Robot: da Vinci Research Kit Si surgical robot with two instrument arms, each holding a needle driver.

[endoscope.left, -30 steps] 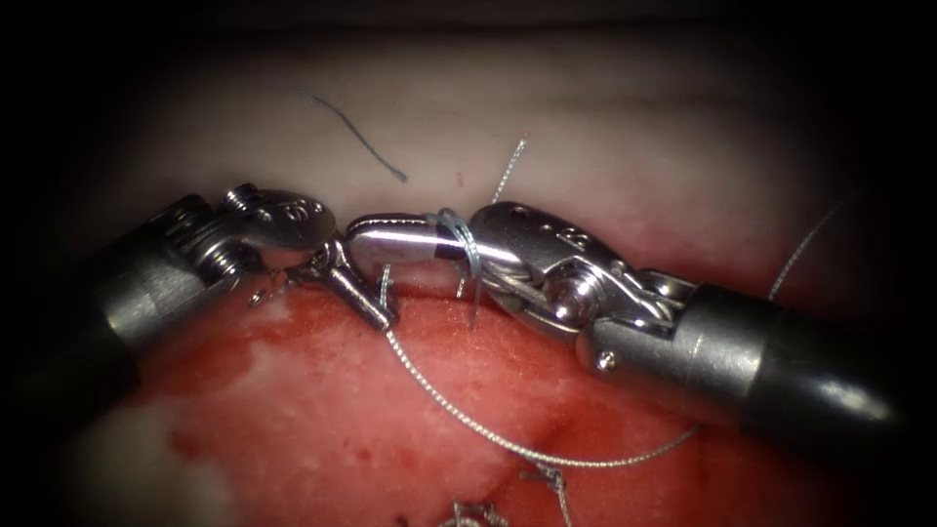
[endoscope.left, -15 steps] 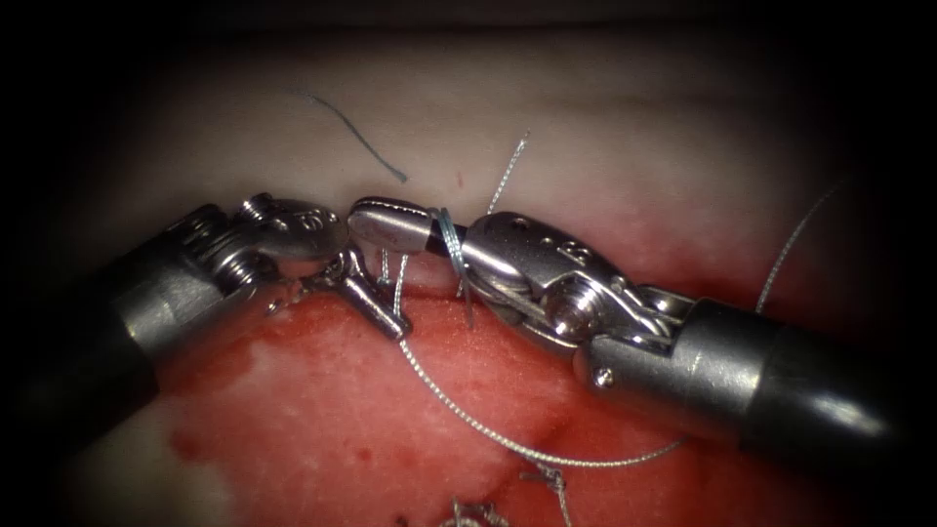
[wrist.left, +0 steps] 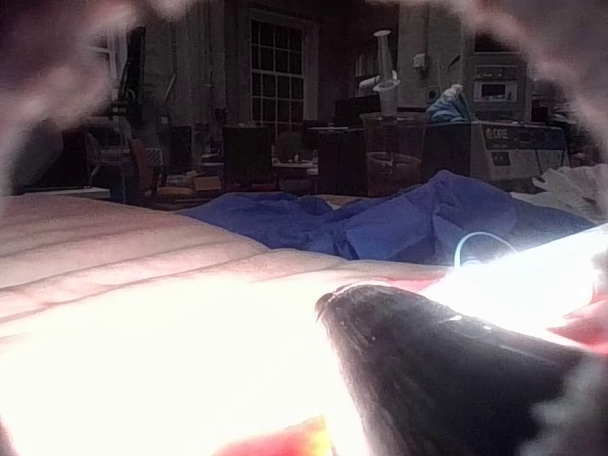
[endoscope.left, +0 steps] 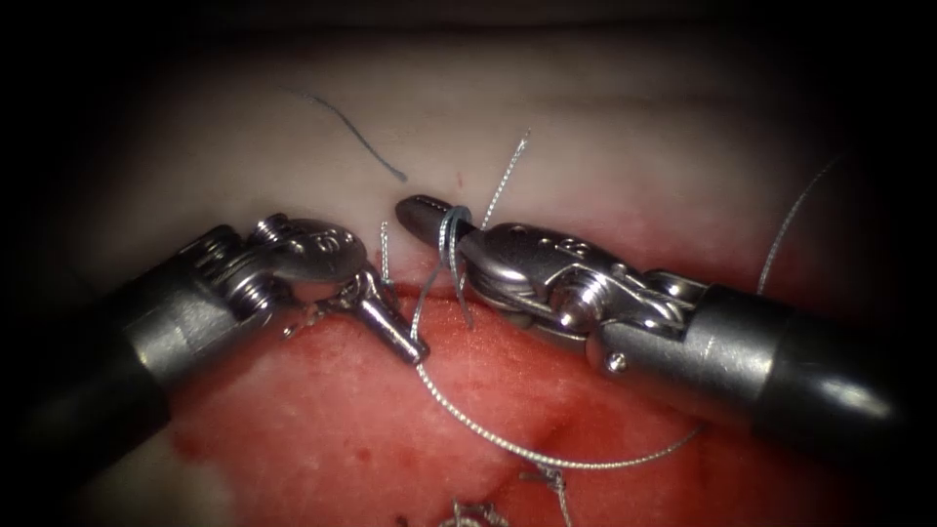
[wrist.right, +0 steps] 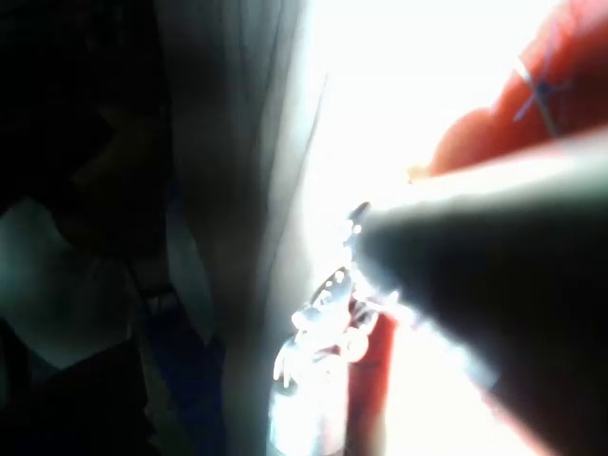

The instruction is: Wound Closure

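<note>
The left tool [endoscope.left: 395,332] comes in over the left side of the cut, its jaws shut on the silver thread [endoscope.left: 508,447] at their tip. From there the thread sweeps down across the red tissue [endoscope.left: 322,410] and up to the right. The right tool [endoscope.left: 415,210] points left above the cut with its jaws shut, and loops of thread [endoscope.left: 451,232] are wrapped around them. A short thread tail [endoscope.left: 508,171] rises behind those loops, and another short end [endoscope.left: 384,249] stands between the two tools. The right tool's dark shaft [wrist.right: 494,285] lies over the red tissue [wrist.right: 494,123].
A loose blue cut end of thread [endoscope.left: 351,132] lies on the pale tissue behind the tools. Earlier knots [endoscope.left: 551,478] sit along the cut near the front edge. Blue cloth [wrist.left: 380,223] lies beyond the tissue.
The right tool has drawn back to the right and up, carrying the loops on its jaws. The left tool has moved right and down with the thread in its jaws.
</note>
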